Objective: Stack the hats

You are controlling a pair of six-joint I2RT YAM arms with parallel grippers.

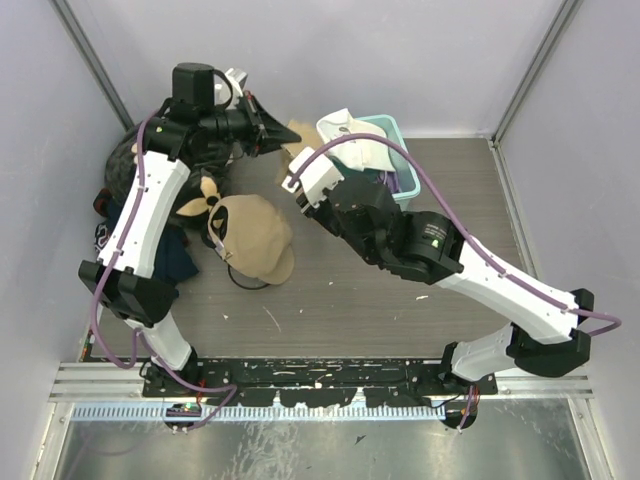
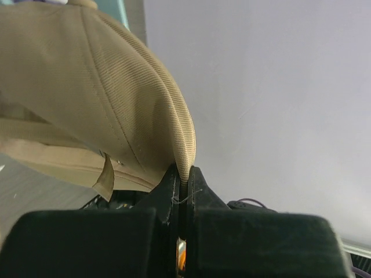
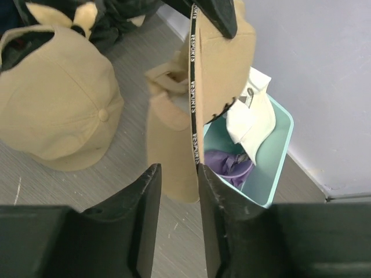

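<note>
Left wrist view: shows the left gripper (image 2: 182, 174) pinched shut on a fold of the held tan cap (image 2: 87, 98), up off the table (image 1: 340, 300) near the back wall. Probably kept that high to let the crown hang free for carrying over to a stack. From the right wrist, finds the right gripper (image 3: 179, 174) with jaws a little apart just under that cap's hanging edge, in line with it; cannot tell whether touching. Reads as a handover point. Elsewhere: the lying tan cap (image 1: 255, 235), crown up on the table left of centre, over something dark; a white cap (image 3: 249, 119) and a purple cap (image 3: 223, 165) inside the teal bin (image 3: 278, 156), right behind the held one. Beside the lying cap, black fabric with tan flower shapes (image 1: 205, 195) and dark navy clothing (image 1: 175, 255). Crowded in front of the bin, with both wrists meeting there; to reach the caps inside, better to set the held one down first.
</note>
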